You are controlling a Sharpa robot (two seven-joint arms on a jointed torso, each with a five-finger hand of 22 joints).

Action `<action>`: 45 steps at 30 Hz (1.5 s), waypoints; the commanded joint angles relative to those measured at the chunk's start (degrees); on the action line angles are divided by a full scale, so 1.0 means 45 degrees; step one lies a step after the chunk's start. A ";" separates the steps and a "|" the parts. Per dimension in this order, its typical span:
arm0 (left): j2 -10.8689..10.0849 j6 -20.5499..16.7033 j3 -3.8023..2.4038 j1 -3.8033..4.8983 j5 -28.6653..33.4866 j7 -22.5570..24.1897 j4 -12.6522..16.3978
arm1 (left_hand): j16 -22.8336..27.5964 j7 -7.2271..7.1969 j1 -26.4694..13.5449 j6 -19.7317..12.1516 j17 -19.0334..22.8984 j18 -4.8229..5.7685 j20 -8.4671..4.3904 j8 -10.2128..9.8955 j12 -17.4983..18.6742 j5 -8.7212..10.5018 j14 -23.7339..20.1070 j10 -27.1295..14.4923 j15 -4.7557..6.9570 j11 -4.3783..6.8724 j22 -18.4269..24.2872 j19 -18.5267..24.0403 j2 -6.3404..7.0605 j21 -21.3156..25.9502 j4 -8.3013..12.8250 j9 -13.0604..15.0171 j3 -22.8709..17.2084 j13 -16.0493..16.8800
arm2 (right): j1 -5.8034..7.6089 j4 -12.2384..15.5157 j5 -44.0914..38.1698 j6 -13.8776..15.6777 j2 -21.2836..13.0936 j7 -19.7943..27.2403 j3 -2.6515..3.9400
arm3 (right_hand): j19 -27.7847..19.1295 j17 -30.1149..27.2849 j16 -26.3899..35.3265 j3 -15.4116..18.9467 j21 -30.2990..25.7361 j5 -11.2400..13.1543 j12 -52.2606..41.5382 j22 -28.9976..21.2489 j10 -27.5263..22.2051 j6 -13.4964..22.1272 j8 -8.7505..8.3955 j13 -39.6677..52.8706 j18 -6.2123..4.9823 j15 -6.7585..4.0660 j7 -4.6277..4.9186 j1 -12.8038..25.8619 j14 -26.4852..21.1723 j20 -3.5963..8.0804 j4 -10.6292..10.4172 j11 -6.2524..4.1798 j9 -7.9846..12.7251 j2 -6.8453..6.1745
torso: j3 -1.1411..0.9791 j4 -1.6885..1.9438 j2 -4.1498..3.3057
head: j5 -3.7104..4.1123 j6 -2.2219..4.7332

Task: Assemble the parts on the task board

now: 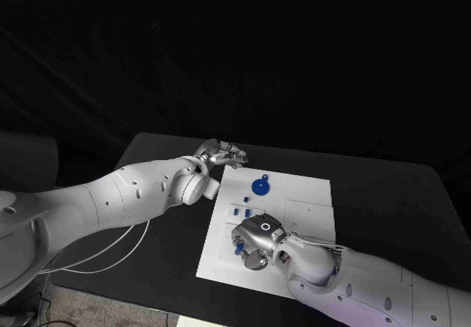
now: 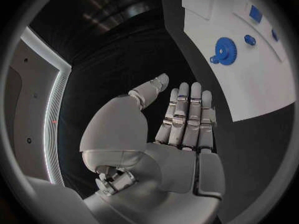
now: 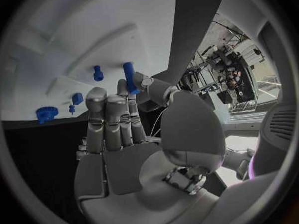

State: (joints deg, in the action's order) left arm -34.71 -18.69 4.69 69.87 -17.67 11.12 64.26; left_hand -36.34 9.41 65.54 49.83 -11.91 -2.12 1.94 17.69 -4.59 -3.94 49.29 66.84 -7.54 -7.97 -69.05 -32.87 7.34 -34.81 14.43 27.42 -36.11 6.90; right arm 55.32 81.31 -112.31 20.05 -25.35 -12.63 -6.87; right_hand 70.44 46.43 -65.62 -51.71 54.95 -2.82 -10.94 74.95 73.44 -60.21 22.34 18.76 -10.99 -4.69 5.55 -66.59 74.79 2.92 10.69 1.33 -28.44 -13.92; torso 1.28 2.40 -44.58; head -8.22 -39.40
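right hand (image 3: 121, 114) pinches one blue peg (image 3: 129, 77); left hand (image 2: 184, 117) spread; one blue gear (image 1: 261, 185) on task board (image 1: 304, 194).

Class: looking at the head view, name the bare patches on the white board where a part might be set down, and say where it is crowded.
Free: the task board's far right corner, beyond the blue gear, and its right side. Crowded: the near left, where the right hand sits over small blue parts. The left hand hovers off the far left corner.

One white task board (image 1: 304, 204), two hands, several small blue parts (image 1: 261, 185).
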 commanded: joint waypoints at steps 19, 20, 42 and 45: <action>0.0010 0.0166 -0.0010 0.0018 0.0041 0.0030 0.0058 | 0.0116 0.0003 0.0018 -0.0135 -0.0047 0.0023 -0.0013 0.0044 0.0057 0.0057 0.0088 -0.0073 -0.0019 0.0015 -0.0027 -0.0057 -0.0128 0.0067 -0.0005 -0.0006 0.0050 -0.0023 | -0.0108 -0.0175 -0.0098 0.0091 0.0192 -0.0010 -0.0329 | -0.0095 -0.0057 0.0029 -0.0062 0.0029 -0.0033 0.0108 0.0217 0.0424 0.0080 -0.0108 0.0060 -0.0890 -0.0027 0.0064 0.0131 -0.0131 0.0044 0.0134 0.0053 -0.0004 -0.0076 | 0.0011 -0.0004 0.0010 | -0.0003 -0.0067; 0.0005 0.0167 -0.0010 0.0018 0.0041 0.0029 0.0058 | 0.0117 0.0003 0.0017 -0.0136 -0.0049 0.0023 -0.0013 0.0044 0.0057 0.0058 0.0088 -0.0073 -0.0020 0.0015 -0.0027 -0.0057 -0.0128 0.0067 -0.0005 -0.0007 0.0051 -0.0023 | -0.0108 -0.0182 0.0050 0.0204 0.0187 0.0068 -0.0330 | -0.0098 -0.0073 0.0048 -0.0022 0.0022 -0.0054 0.0226 0.0213 0.0226 0.0270 -0.0233 0.0035 -0.0890 0.0045 0.0146 0.0226 -0.0127 0.0024 0.0102 0.0128 0.0042 -0.0261 | 0.0008 -0.0006 0.0010 | -0.0005 -0.0065; -0.0049 0.0177 -0.0009 0.0016 0.0038 -0.0017 -0.0014 | 0.0158 0.0008 0.0023 -0.0153 -0.0074 0.0025 -0.0011 0.0039 0.0068 0.0060 0.0076 -0.0096 -0.0025 0.0005 -0.0035 -0.0051 -0.0111 0.0087 0.0006 -0.0012 0.0060 -0.0038 | 0.0089 0.1645 0.2286 0.2684 -0.1741 0.0939 0.0139 | -0.0402 -0.0123 -0.0051 0.3526 -0.0225 -0.0194 0.1381 0.0145 -0.2690 0.2503 -0.1365 -0.0951 -0.0890 0.1095 0.0751 0.1208 -0.0313 -0.0185 0.1274 0.1220 0.0571 -0.0744 | -0.0041 -0.0059 0.0040 | 0.0243 0.0130; -0.0071 0.0183 -0.0008 0.0014 0.0039 -0.0015 -0.0045 | 0.0162 0.0008 0.0024 -0.0153 -0.0077 0.0026 -0.0011 0.0040 0.0069 0.0060 0.0075 -0.0097 -0.0025 0.0005 -0.0036 -0.0051 -0.0111 0.0089 0.0007 -0.0012 0.0060 -0.0040 | 0.0363 0.2175 0.4250 0.2619 -0.2629 0.1248 0.0618 | -0.0289 -0.0143 -0.0083 0.3491 -0.0241 -0.0237 0.1034 0.0115 -0.2348 0.2398 -0.1273 -0.0911 -0.0890 0.0975 0.0849 0.1316 -0.0263 -0.0188 0.1027 0.1091 0.0542 -0.0735 | -0.0042 -0.0062 0.0046 | 0.0399 0.0235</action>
State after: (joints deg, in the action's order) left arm -35.02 -18.56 4.70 69.87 -17.66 10.78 64.07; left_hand -35.90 9.48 65.54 49.49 -12.18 -2.12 1.94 17.69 -4.59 -3.94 49.29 66.83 -7.54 -7.97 -69.12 -32.87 7.35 -34.59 14.43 27.42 -36.11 6.80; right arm 56.34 90.33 -103.15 29.85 -35.97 -9.66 -4.48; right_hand 68.69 45.85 -65.62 -35.92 54.05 -3.77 -5.92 74.92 62.22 -49.03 16.41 14.57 -10.14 0.07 9.28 -60.93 73.40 2.21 15.68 6.25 -25.92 -17.18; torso 1.10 2.16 -44.44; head -7.03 -38.70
